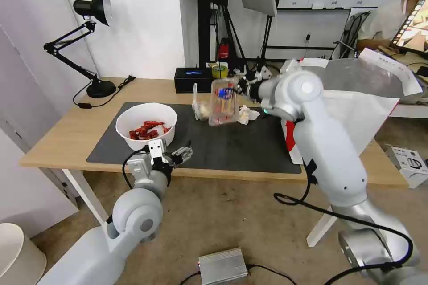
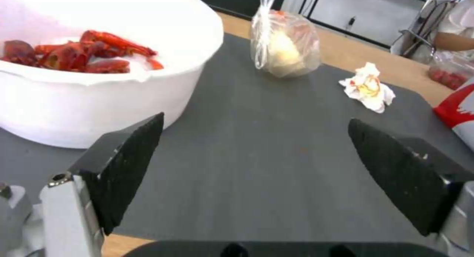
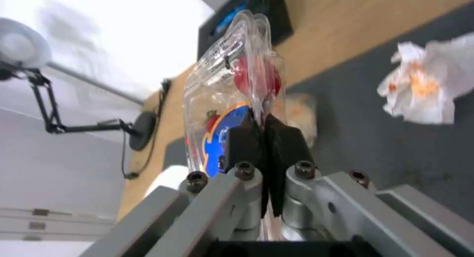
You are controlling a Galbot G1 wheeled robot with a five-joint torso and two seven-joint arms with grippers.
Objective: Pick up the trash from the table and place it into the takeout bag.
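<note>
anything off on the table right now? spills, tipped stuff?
No spills. The clear tray stands on edge rather than flat, because the right gripper has its jaws shut on its rim. The bowl, knotted bag and tissue sit on the mat. The left gripper hovers open.

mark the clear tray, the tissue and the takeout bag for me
clear tray (image 1: pixel 223 107), head view: its clear wall, held up by the right tool.
crumpled tissue (image 2: pixel 368 87), left wrist view: its stained middle.
takeout bag (image 1: pixel 356 116), head view: its white side panel.
</note>
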